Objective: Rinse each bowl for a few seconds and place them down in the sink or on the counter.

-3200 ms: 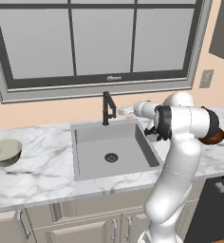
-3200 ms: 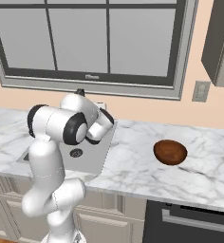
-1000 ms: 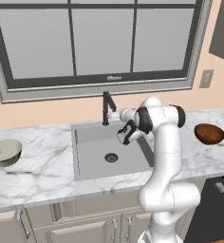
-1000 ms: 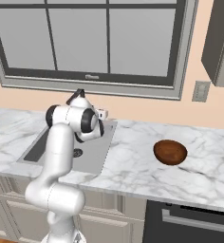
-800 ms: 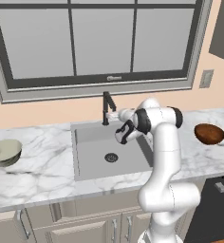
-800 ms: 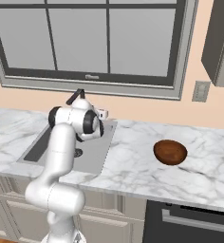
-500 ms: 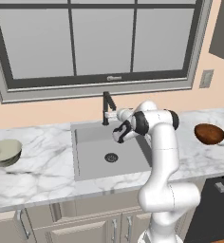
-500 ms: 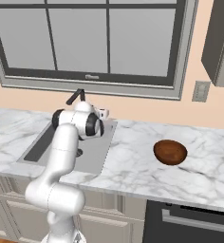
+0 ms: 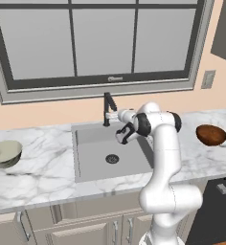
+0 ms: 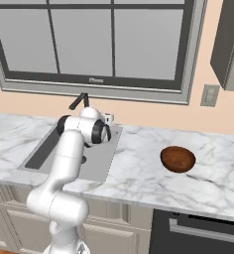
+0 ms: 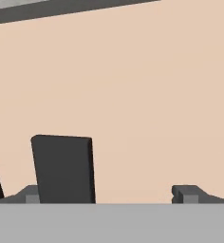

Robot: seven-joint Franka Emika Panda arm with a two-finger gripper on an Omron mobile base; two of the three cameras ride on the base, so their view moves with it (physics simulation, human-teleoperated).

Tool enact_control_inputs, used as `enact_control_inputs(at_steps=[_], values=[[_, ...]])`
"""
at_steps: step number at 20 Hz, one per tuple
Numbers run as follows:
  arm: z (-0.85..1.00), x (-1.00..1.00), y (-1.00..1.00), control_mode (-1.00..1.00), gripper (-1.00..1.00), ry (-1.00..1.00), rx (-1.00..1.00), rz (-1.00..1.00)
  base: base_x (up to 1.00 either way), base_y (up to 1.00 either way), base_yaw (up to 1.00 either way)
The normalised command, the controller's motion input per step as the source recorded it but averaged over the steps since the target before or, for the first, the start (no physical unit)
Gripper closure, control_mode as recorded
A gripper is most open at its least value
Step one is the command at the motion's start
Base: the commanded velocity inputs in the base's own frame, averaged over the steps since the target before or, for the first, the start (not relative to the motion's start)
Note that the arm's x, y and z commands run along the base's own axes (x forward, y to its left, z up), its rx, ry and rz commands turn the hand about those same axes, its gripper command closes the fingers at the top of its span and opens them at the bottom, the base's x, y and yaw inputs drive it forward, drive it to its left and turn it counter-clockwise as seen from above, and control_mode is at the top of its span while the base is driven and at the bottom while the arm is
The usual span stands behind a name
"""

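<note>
**Faucet approach over the sink, both bowls waiting**

Kitchen wall with a large window; below it, a white marble surface (image 9: 43, 177) with grey veins, over beige cabinet doors.

Items, left to right in the left base view:

- Greenish-beige bowl (image 9: 5, 153): upright on the surface at the far left, well apart from the basin. Untouched.
- Sink (image 9: 93, 160): grey recessed basin, round dark drain (image 9: 112, 158) near its middle. No bowl inside.
- Faucet (image 9: 107, 106): thin, black, at the back rim of the basin. No water visible.
- Gripper (image 9: 120, 136): at the back right of the basin, just beside the faucet. Jaws spread fully wide, holding nothing. In the hand view a dark upright bar, likely part of the faucet, stands between the fingertips, nearer the left one (image 11: 31, 194).
- Reddish-brown bowl (image 9: 211, 134): upright on the surface at the right, well apart from the sink.

Step in hand, as judged: working the faucet to start the water before any bowl is fetched.

Handling advice: centre the bar between the jaws before pressing, push it steadily without closing hard, and confirm flow before reaching for either bowl.
</note>
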Motion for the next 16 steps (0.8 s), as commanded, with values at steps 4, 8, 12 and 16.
enact_control_inputs(at_steps=[4, 8, 12, 16], values=[[-0.14, 0.46, -0.07, -1.00, -1.00, -0.02, 0.03, 0.00, 0.00, 0.00, 0.00], [-0.13, 0.33, -0.24, -1.00, -1.00, -0.02, 0.04, 0.00, 0.00, 0.00, 0.00], [-0.07, 0.23, -0.19, -1.00, -1.00, -0.01, 0.04, -0.01, 0.00, 0.00, 0.00], [-0.06, 0.27, -0.03, -1.00, -1.00, 0.00, 0.08, -0.03, 0.00, 0.00, 0.00]])
